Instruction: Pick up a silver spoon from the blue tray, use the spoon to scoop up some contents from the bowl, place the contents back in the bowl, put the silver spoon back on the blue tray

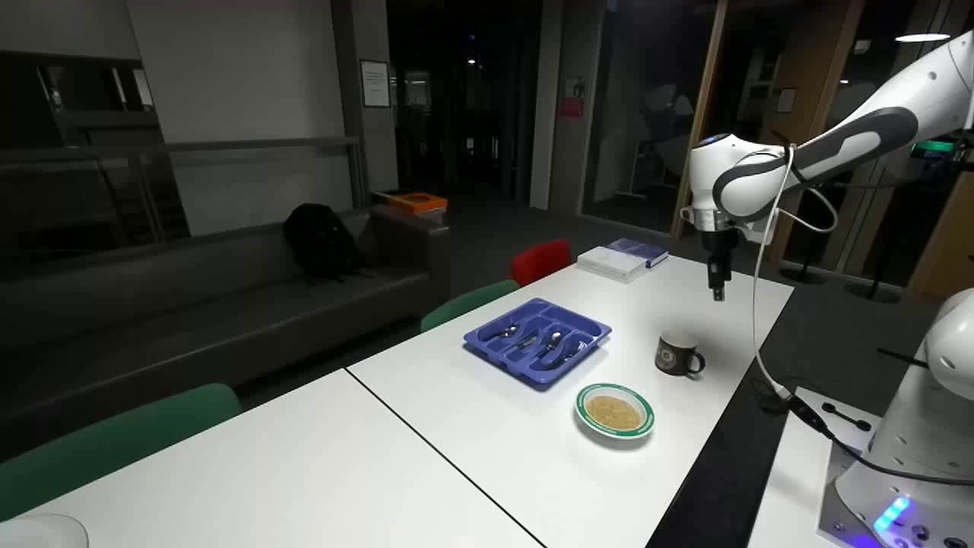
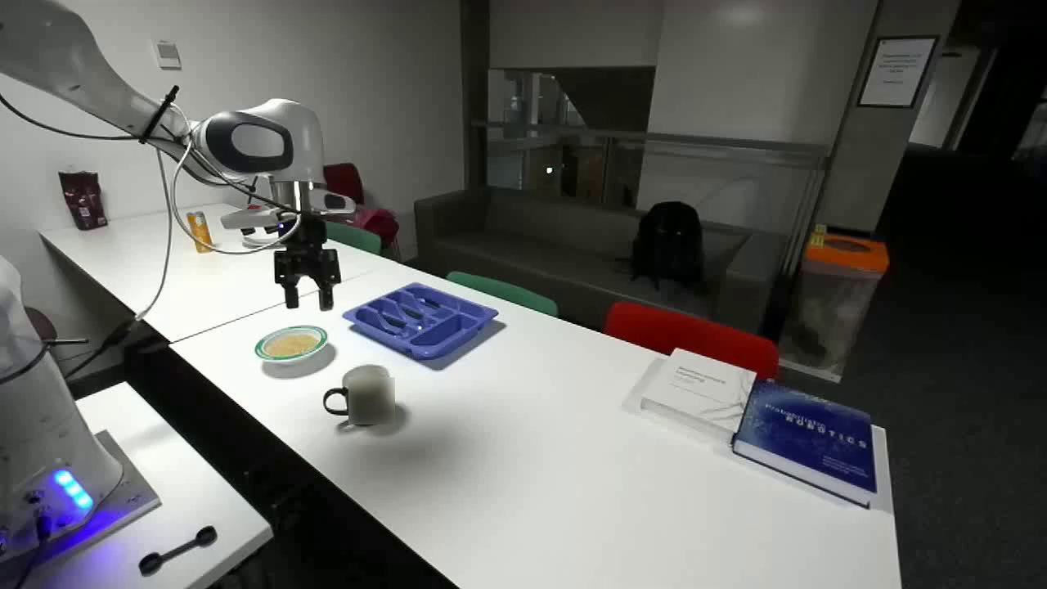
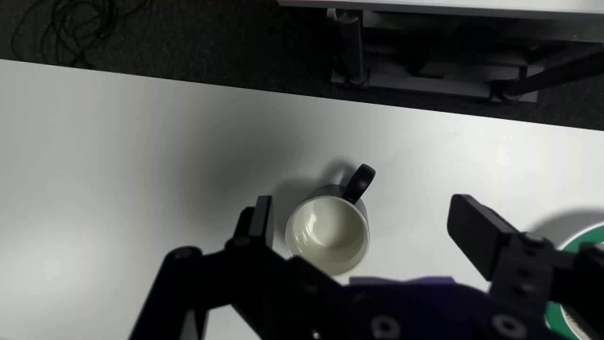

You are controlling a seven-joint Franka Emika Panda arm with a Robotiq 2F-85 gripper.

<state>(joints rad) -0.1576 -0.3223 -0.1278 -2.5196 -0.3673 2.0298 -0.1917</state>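
The blue tray (image 1: 525,371) lies on the white table with several utensils in its compartments. Two spoon-like silver heads (image 1: 554,337) (image 1: 510,330) show there; in an exterior view the tray (image 2: 442,334) shows mostly dark handles. The bowl (image 1: 647,415) with a green-white rim holds tan contents (image 1: 612,412). It stands beside the tray and also shows in an exterior view (image 2: 263,347) and at the right edge of the wrist view (image 3: 590,238). My gripper (image 2: 309,301) is open and empty, high above the table, fingers pointing down; both fingers also show apart in the wrist view (image 3: 362,212).
A dark mug (image 1: 673,356) with a handle stands near the bowl and below the gripper in the wrist view (image 3: 330,231). A white book (image 2: 699,388) and a blue book (image 2: 806,442) lie at the table's far end. A cable (image 1: 755,304) hangs from the arm.
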